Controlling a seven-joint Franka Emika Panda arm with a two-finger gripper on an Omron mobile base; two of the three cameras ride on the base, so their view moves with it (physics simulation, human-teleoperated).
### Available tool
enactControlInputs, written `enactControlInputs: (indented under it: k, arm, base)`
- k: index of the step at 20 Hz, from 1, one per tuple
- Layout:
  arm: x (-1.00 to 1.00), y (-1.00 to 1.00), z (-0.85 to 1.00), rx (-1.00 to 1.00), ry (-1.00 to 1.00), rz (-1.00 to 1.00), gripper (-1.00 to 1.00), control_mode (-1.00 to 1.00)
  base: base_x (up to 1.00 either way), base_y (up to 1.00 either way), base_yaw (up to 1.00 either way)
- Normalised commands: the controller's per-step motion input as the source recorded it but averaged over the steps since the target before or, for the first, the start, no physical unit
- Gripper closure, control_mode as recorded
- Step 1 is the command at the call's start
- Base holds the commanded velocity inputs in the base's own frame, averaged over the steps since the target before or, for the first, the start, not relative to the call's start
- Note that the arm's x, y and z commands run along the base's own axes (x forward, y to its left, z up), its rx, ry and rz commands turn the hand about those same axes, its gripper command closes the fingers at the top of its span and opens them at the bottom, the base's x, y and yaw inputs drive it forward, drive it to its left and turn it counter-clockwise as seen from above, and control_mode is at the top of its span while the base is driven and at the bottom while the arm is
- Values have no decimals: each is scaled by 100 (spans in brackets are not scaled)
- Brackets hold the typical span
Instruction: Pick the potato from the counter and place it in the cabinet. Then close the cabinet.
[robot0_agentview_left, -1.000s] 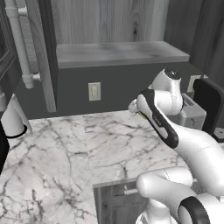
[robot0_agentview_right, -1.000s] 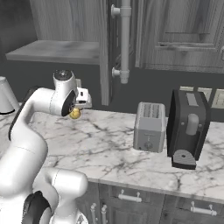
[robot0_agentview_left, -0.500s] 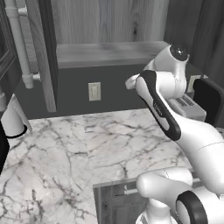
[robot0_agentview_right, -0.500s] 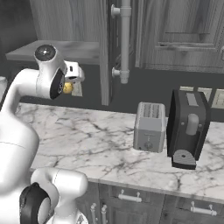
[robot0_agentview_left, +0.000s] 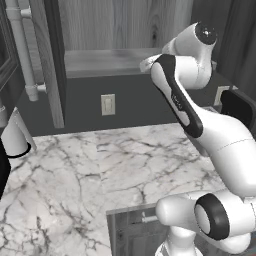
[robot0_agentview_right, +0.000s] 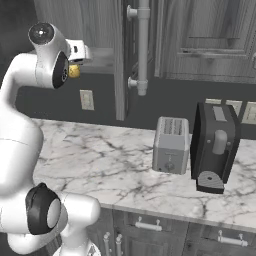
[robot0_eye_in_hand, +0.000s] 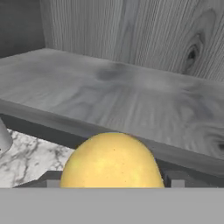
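**Potato held up at the cabinet shelf**

Left base view: the white arm rises from the lower right and bends up so that its wrist is level with the front edge of the cabinet (robot0_agentview_left: 120, 30) shelf (robot0_agentview_left: 107, 62). The hand itself is partly hidden behind the arm's own links here, and the potato is fully hidden. The left door (robot0_agentview_left: 47, 60) stands open, edge-on, with its silver bar handle (robot0_agentview_left: 22, 47) beside it. Below lies the counter (robot0_agentview_left: 90, 175), white marble with grey veins, and a wall outlet (robot0_agentview_left: 107, 104) on the dark backsplash.

Right base view: the gripper (robot0_agentview_right: 75, 67) sits at the upper left, just in front of the shelf's edge. The potato (robot0_agentview_right: 74, 71) shows as a small yellow lump under the white hand, well above the counter (robot0_agentview_right: 110, 160). It is too small here to read its long axis. A toaster (robot0_agentview_right: 171, 145) and a black coffee machine (robot0_agentview_right: 215, 147) stand on the counter to the right, well apart from the arm.

Hand view: the potato (robot0_eye_in_hand: 111, 159) looms close at the bottom, smooth yellow-tan with faint mottling and a rounded dome top. It looks broader than tall, its long axis running across the view between the finger tips (robot0_eye_in_hand: 52, 180). The jaws stand partly apart and closed on it, one tip at each side. Beyond it lies the grey woodgrain shelf (robot0_eye_in_hand: 122, 105) and the cabinet's back wall (robot0_eye_in_hand: 144, 30); a patch of marble (robot0_eye_in_hand: 26, 153) shows at lower left.
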Motion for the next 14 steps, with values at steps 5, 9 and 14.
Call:
enactControlInputs:
  k: [5, 9, 14]
  arm:
    - [35, 1, 67, 0, -2, -3, 100, -100]
    - [64, 0, -23, 0, -1, -6, 100, -100]
    - [90, 6, -51, 0, 0, -2, 100, -100]
  base:
    - [0, 0, 0]
    - [0, 0, 0]
    - [0, 0, 0]
